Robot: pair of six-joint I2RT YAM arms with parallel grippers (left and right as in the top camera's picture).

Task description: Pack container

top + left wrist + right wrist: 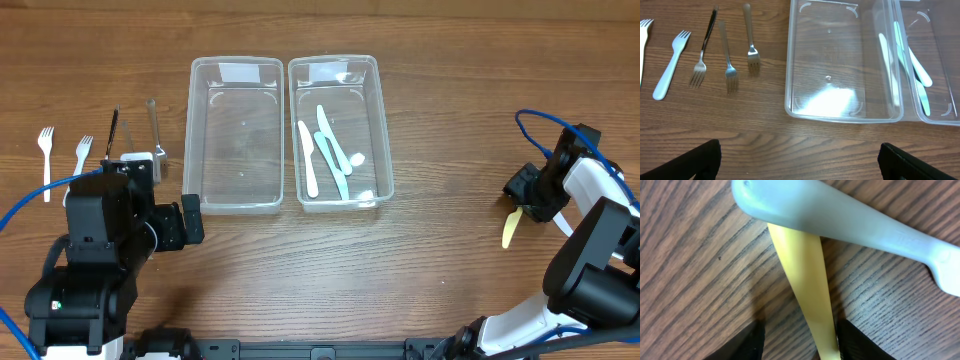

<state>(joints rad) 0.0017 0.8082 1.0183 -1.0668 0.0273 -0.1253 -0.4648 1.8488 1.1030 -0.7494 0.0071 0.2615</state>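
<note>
One yellow utensil, not yet gripped.

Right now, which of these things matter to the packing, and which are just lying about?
Job: left container, right container, yellow utensil between the right fingers, pale blue utensil across it; probably the white forks and metal forks.
Lying about: the robot's blue cable.
</note>
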